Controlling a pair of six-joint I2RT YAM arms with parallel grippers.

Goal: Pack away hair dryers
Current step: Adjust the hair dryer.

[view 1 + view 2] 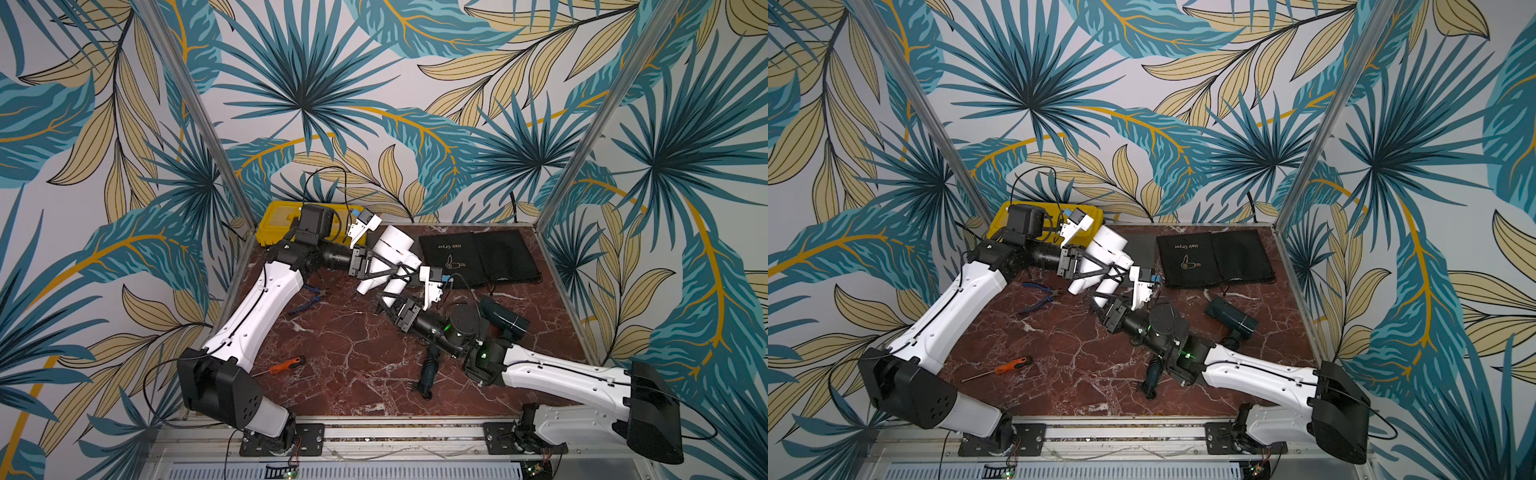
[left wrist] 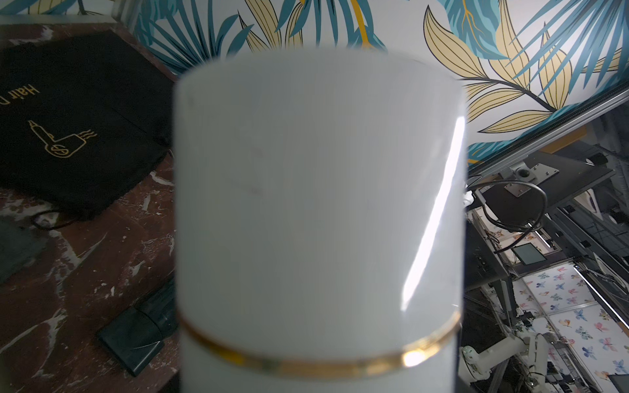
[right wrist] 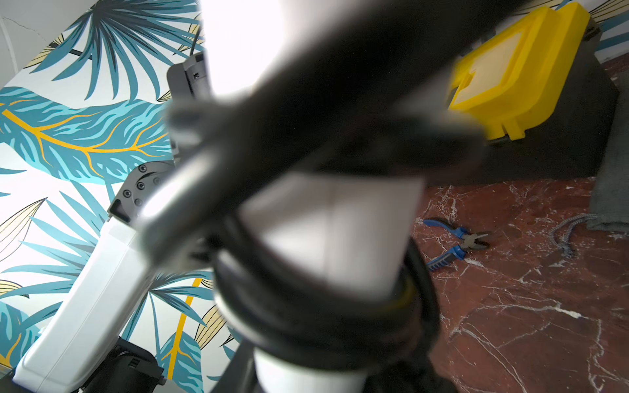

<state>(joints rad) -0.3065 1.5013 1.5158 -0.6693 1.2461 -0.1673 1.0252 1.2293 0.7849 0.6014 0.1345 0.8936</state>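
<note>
White hair dryer [image 1: 395, 243] hangs above the worktop [image 1: 353, 340] toward 12 o'clock, its barrel clasped in the jaws of the left gripper [image 1: 392, 268]. The right gripper [image 1: 392, 293] reaches in from 4 o'clock with its jaws either side of the handle; whether they press on it I cannot tell. A teal hair dryer [image 1: 505, 319] lies at 3 o'clock. A dark teal hair dryer [image 1: 428, 374] shows only its cord-wound handle from under the right arm at 5 o'clock.

The left wrist view gives the gold ring [image 2: 306, 364] round the white barrel up close. The right wrist view shows black cord [image 3: 306, 323] coiled round the white handle, and a grey cloth bag [image 3: 609, 204] near the blue-handled pliers [image 3: 456, 243]. Both top views take in the orange-handled screwdriver [image 1: 286, 365] at 8 o'clock and the yellow case [image 1: 278, 224] at 11 o'clock.

The black pouch [image 1: 451, 257] at 1 o'clock reads "Hair Dryer" in gold above a small dryer emblem. The left wrist view cuts that down to "Hair".
</note>
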